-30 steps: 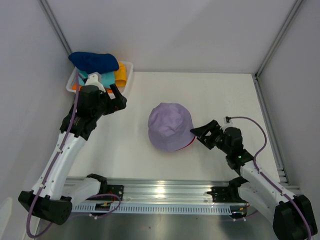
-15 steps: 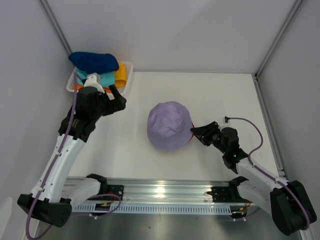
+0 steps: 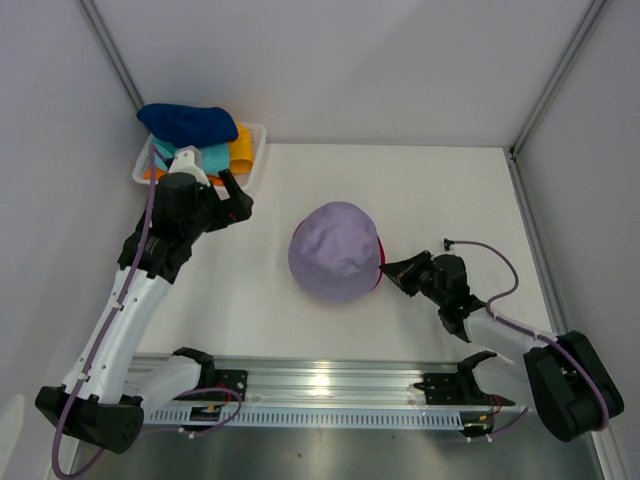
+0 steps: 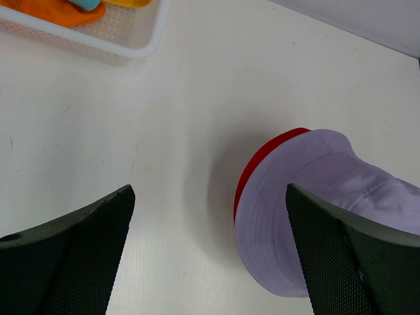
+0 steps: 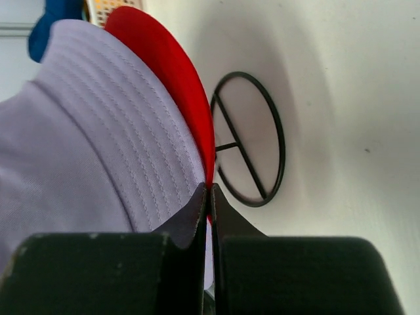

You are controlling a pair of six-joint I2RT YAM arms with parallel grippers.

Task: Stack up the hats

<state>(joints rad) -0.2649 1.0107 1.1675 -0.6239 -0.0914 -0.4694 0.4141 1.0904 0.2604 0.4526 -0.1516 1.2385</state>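
Note:
A lilac hat [image 3: 335, 250] sits over a red hat [image 3: 379, 264] in the middle of the table; only the red brim shows under it. My right gripper [image 3: 390, 270] is shut on the red hat's brim [image 5: 172, 75] at the pair's right edge, with one finger lying against the lilac brim [image 5: 98, 131]. A black wire stand [image 5: 243, 148] shows beneath the lifted brim. My left gripper [image 3: 235, 195] hangs open to the left of the hats, nothing between its fingers [image 4: 72, 236]. Dark blue [image 3: 188, 122], teal [image 3: 205, 155], yellow [image 3: 242, 148] and orange [image 3: 152, 173] hats lie in the basket.
The white slatted basket [image 3: 252, 165] stands at the back left corner, just behind my left gripper. Grey walls close in the table on the left, back and right. A metal rail runs along the near edge.
My right gripper has closed on the brim and its arm has sunk lower toward the table. The lilac and red hats have shifted slightly left. The left arm has stayed put.

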